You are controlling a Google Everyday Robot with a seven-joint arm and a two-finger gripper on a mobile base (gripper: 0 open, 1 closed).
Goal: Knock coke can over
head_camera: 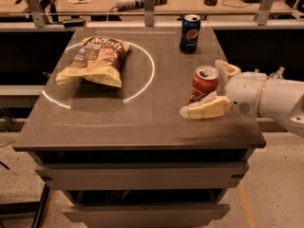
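The red coke can (203,83) stands upright on the grey table (118,122), right of the middle. My gripper (209,90) reaches in from the right edge, open, with the can between its two cream fingers: one finger (205,109) lies in front of the can's base, the other (224,69) behind its upper right. The near finger hides the bottom of the can. Whether the fingers touch the can is unclear.
A blue Pepsi can (190,33) stands upright at the back of the table, behind the coke can. A yellow and brown chip bag (93,61) lies at the left inside a white ring marked on the top. A cluttered bench runs behind.
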